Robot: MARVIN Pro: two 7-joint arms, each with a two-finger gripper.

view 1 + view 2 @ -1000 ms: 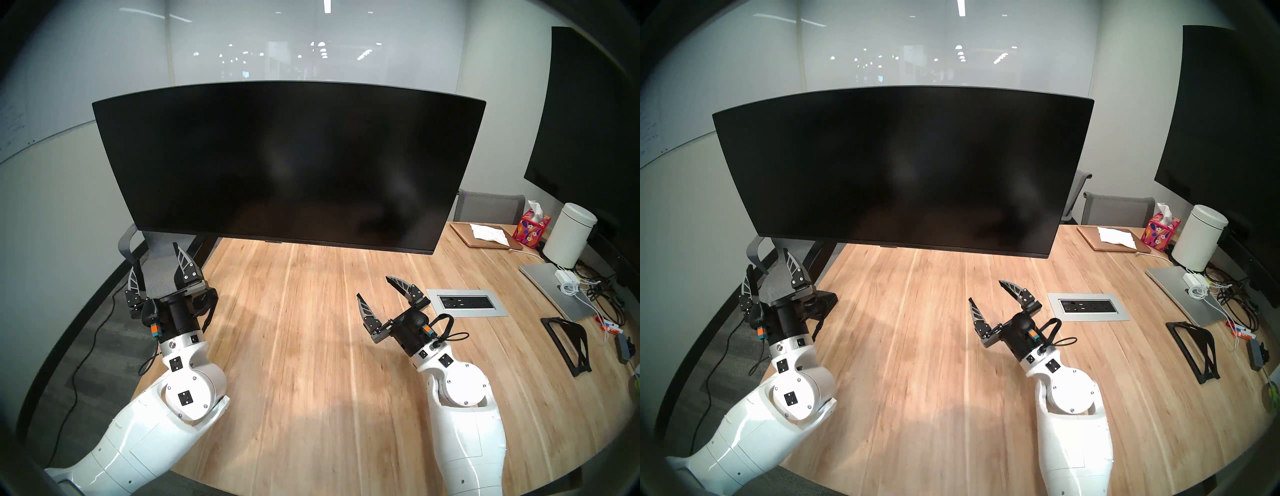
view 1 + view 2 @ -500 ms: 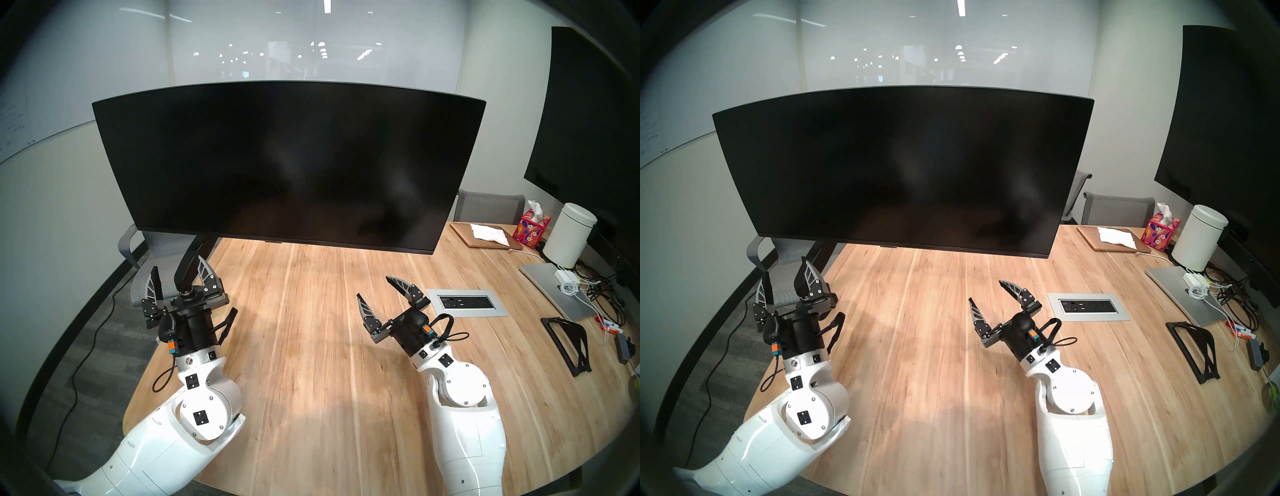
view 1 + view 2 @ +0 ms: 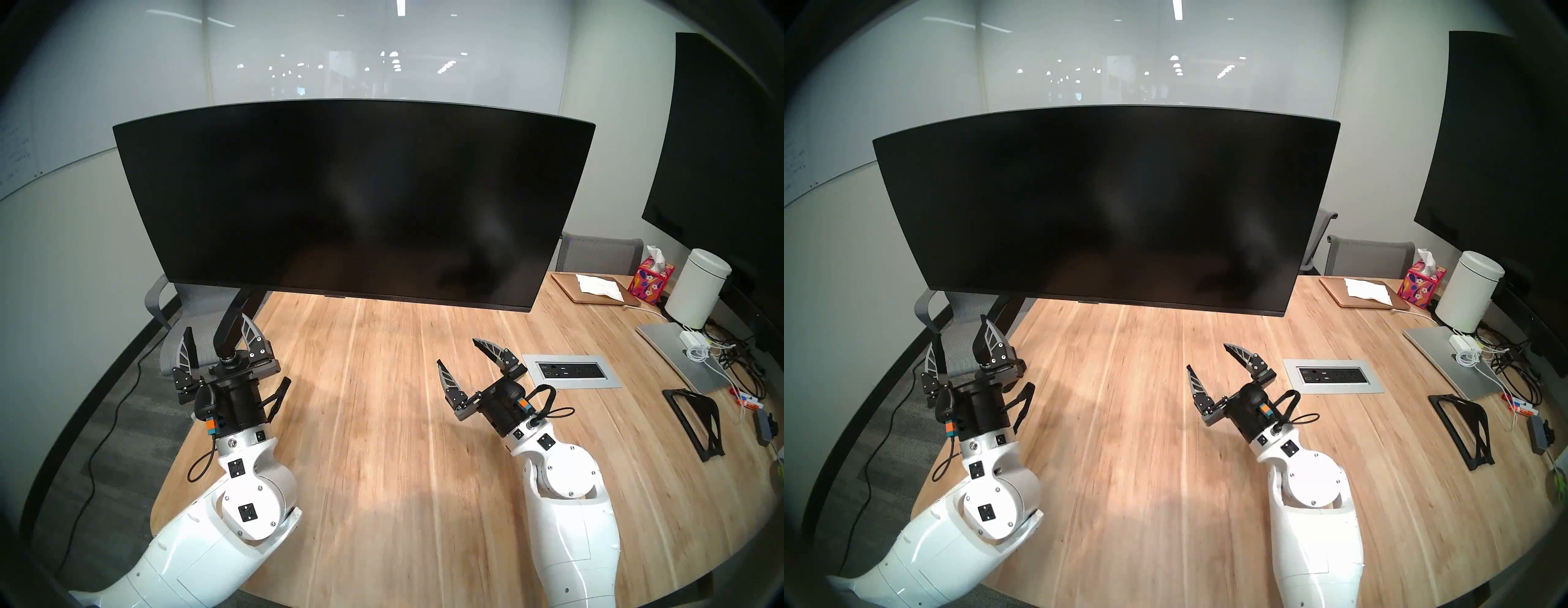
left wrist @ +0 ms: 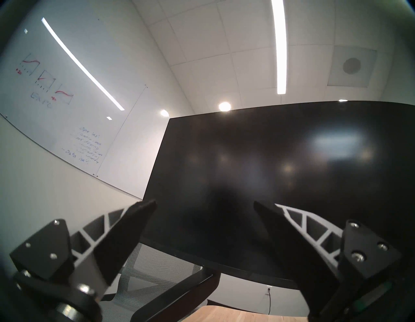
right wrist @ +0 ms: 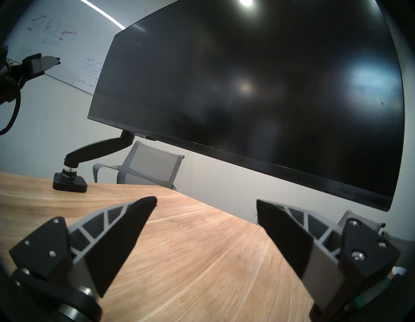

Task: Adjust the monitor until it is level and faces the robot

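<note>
The monitor (image 3: 352, 204) is a wide curved black screen hanging over the far side of the wooden table (image 3: 382, 424). Its bottom edge sits lower at the right in the head views. Its black arm (image 3: 248, 303) runs down left to a flat base (image 5: 69, 183). My left gripper (image 3: 216, 327) is open and empty, below the screen's lower left corner and in front of the arm, touching nothing. My right gripper (image 3: 457, 351) is open and empty above the table, well short of the screen. The monitor also shows in the left wrist view (image 4: 280, 180) and the right wrist view (image 5: 247, 90).
A larger flat black screen (image 3: 721, 148) hangs on the right wall. A power panel (image 3: 570, 371), silver laptop (image 3: 679, 352), white canister (image 3: 698, 288), tissue box (image 3: 653, 280), black stand (image 3: 695, 420) and cables crowd the table's right. Grey chairs (image 3: 186, 314) stand behind.
My left arm moved right and over the table's edge a second ago, then held still. The right arm and the monitor have not moved.
</note>
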